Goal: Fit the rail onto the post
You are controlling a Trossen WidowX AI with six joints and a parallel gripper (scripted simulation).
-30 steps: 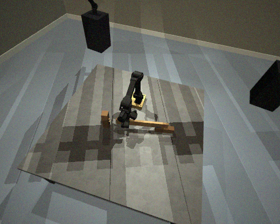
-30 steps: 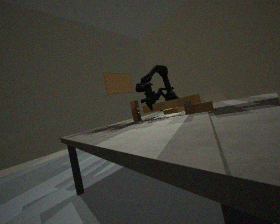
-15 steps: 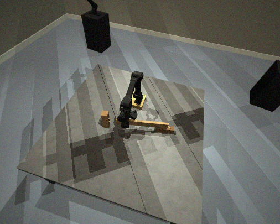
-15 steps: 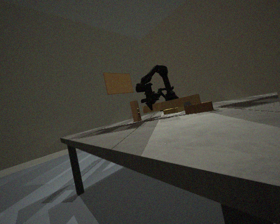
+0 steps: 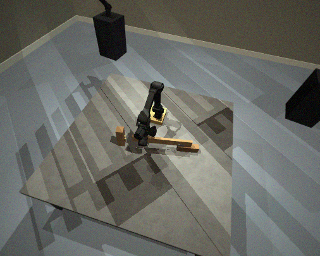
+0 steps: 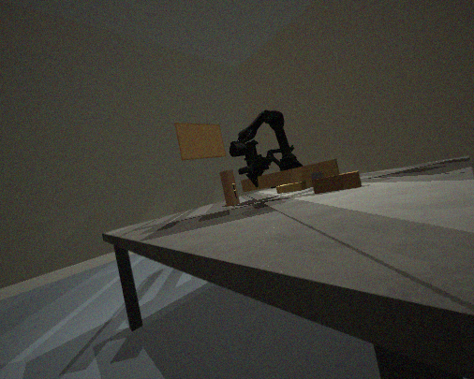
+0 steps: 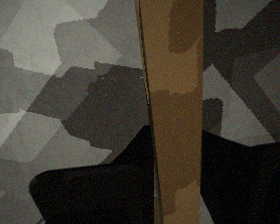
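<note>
The wooden rail (image 5: 169, 140) (image 6: 284, 176) (image 7: 177, 75) runs between my two fingers. My gripper (image 6: 257, 183) (image 7: 162, 129) is shut on it near its post end. The upright post (image 5: 120, 136) (image 6: 229, 188) stands beyond that end, with a gap between them. Its pegs (image 5: 125, 138) (image 6: 234, 190) point towards the rail and show in the gap. The rail's far end is at the low footboard block (image 5: 194, 148) (image 6: 342, 182), by the grey bracket (image 6: 318, 176). The yellow base plate shows below the rail in the exterior view. The holes are hidden; exact level cannot be told.
The arm's yellow base plate (image 5: 155, 118) (image 6: 290, 187) is behind the rail. The arm reaches over from there. Patchy shadows cross the table (image 5: 191, 188) (image 6: 246, 237). Dark pedestals (image 5: 110, 38) (image 5: 308, 100) stand on the floor beyond the table.
</note>
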